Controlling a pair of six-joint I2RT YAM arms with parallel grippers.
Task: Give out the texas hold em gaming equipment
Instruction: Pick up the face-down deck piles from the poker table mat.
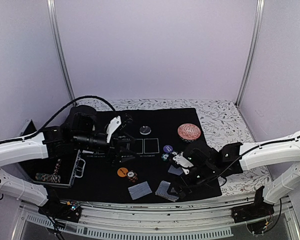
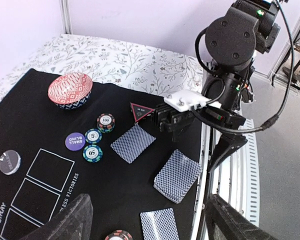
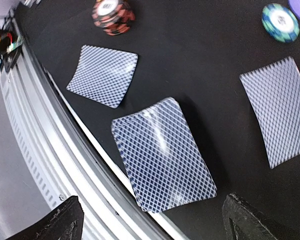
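Observation:
A deck of blue-backed playing cards lies at the mat's near edge, right under my open right gripper; the jaws stand wide, touching nothing. Single cards lie to its left and right. My left gripper hovers open and empty over the mat, left of the same deck. The purple small-blind disc, striped chips, a red-edged triangle marker and a grey disc lie farther off. From above I see the orange disc and a chip stack.
A red patterned bowl stands at the mat's far right. A case holding chips sits at the left edge. The metal table rail runs just beside the deck. The right arm reaches over the mat's right side.

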